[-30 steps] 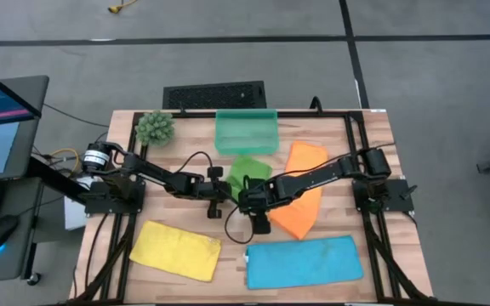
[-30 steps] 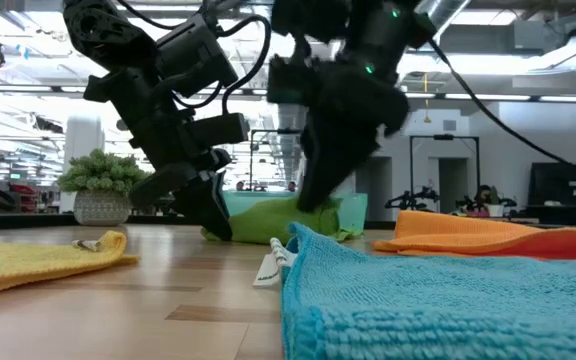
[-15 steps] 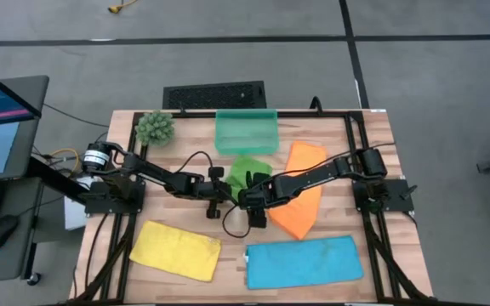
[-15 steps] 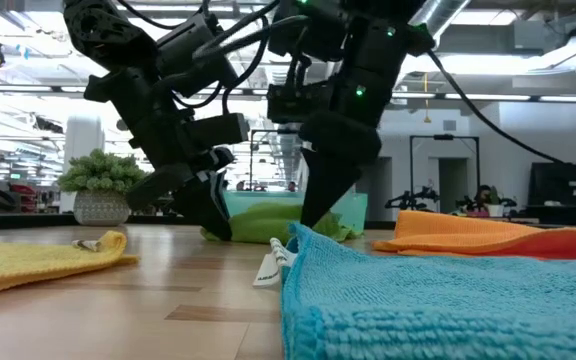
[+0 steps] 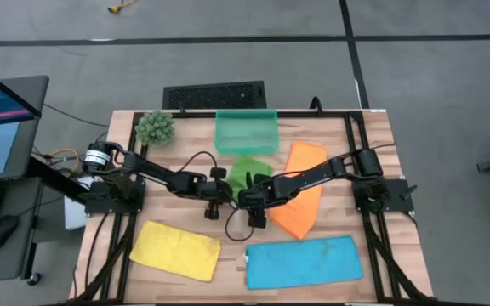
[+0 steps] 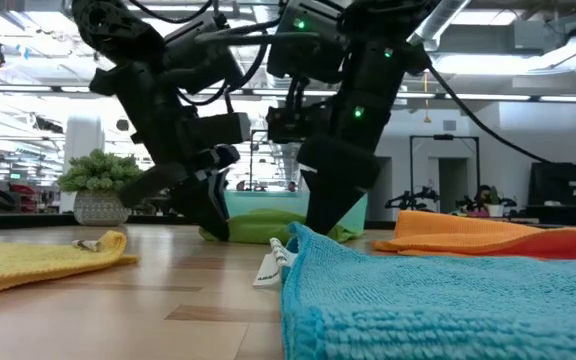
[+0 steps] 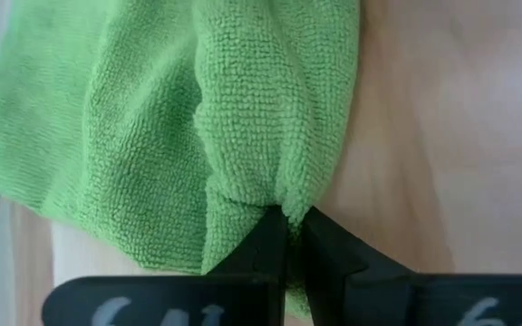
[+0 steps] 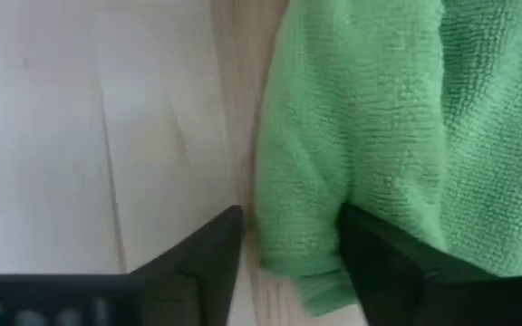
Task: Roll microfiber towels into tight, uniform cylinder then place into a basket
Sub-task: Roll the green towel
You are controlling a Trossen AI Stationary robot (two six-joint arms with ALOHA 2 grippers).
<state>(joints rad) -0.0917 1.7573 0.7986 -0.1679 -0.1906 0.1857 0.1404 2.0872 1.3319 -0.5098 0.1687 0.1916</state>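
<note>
Green towel: the green towel (image 5: 247, 172) lies bunched in the middle of the table (image 5: 185, 127), just in front of the basket (image 5: 246, 132), because both arms are working it into a roll there.
Left gripper: the left gripper (image 7: 286, 237) is pinched tight on a fold at the towel's edge, judged to be anchoring that side so the cloth cannot slide.
Right gripper: the right gripper (image 8: 288, 240) stands with its fingers apart, straddling the opposite edge of the green towel; cloth sits between them but they are not clamped on it, so it looks set to take a grip.
Basket: it stands at the far side of the table and looks empty, close to the work so a finished roll has a short way to go.
Other towels: the orange towel (image 5: 300, 191) lies under the right arm, the yellow towel (image 5: 175, 249) and blue towel (image 5: 303, 262) lie flat along the near edge, untouched and waiting their turn.
Plant ball: the plant ball (image 5: 156, 127) sits at the far left corner, out of the way.
</note>
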